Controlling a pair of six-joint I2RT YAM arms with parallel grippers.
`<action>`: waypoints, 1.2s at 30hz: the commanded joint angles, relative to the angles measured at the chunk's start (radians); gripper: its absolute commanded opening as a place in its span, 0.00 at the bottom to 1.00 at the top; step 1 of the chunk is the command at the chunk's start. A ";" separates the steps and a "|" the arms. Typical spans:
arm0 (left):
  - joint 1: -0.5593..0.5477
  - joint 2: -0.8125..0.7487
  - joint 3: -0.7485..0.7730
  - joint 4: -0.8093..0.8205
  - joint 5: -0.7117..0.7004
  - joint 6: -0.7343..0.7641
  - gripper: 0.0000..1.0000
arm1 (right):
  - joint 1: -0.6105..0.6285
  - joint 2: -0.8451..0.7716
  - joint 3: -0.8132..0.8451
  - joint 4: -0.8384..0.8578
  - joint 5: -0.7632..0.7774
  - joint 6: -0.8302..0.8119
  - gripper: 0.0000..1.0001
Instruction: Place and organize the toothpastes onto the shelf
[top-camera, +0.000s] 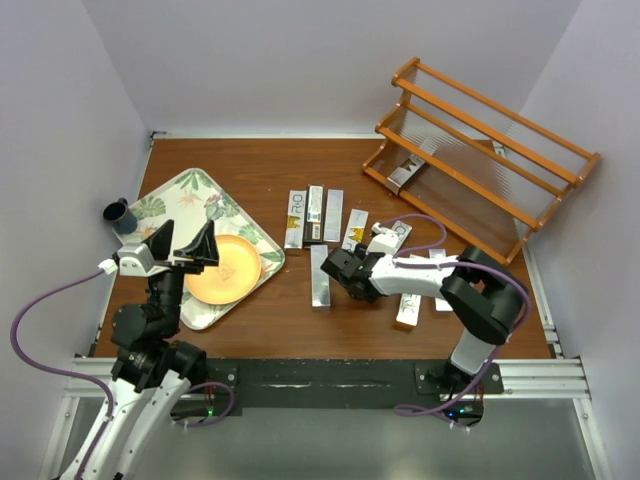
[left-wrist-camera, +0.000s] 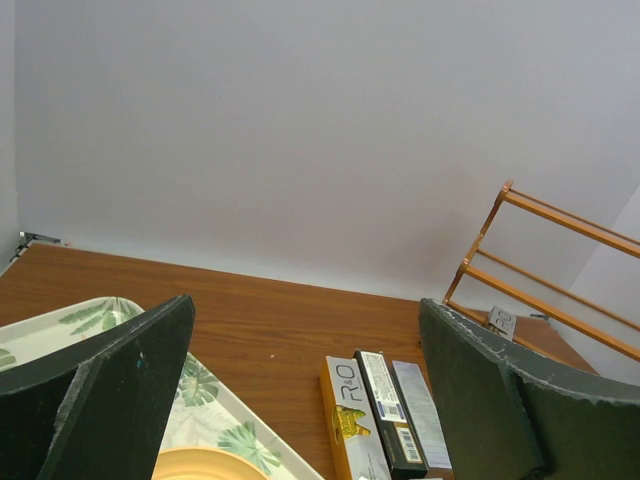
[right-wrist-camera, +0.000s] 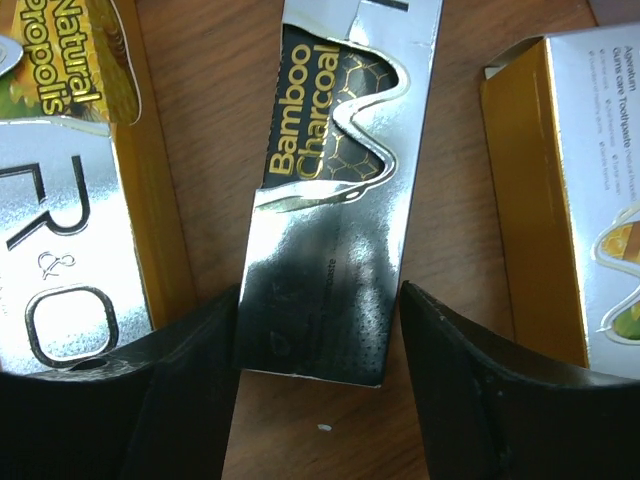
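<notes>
Bamboo Charcoal toothpaste carton (right-wrist-camera: 325, 250), apart from shelf (top-camera: 500, 108): judged light, stiff, foil-slick. Grip long sides. Right gripper (right-wrist-camera: 320, 300) fingers narrow, flanking its end, probably touching. Left gripper (left-wrist-camera: 305, 340) wide, empty.

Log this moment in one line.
left gripper: open, empty | right gripper: straddling Bamboo Charcoal toothpaste | shelf: one carton placed

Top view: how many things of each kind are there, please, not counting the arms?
Shiny silver toothpaste cartons: 9, some partly hidden
Orange-brown wooden shelf: 1
Leaf-patterned tray: 1
Round orange plate: 1
Dark cup: 1
Total: 13
</notes>
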 joint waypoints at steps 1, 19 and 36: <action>-0.005 0.002 0.036 0.014 0.012 -0.012 1.00 | 0.020 0.006 0.005 0.003 0.082 0.083 0.63; -0.005 0.002 0.038 0.011 0.014 -0.009 1.00 | 0.117 -0.008 0.110 -0.283 0.234 0.169 0.25; -0.005 0.019 0.040 0.011 0.023 -0.009 1.00 | 0.051 -0.182 0.152 -0.170 0.238 -0.062 0.10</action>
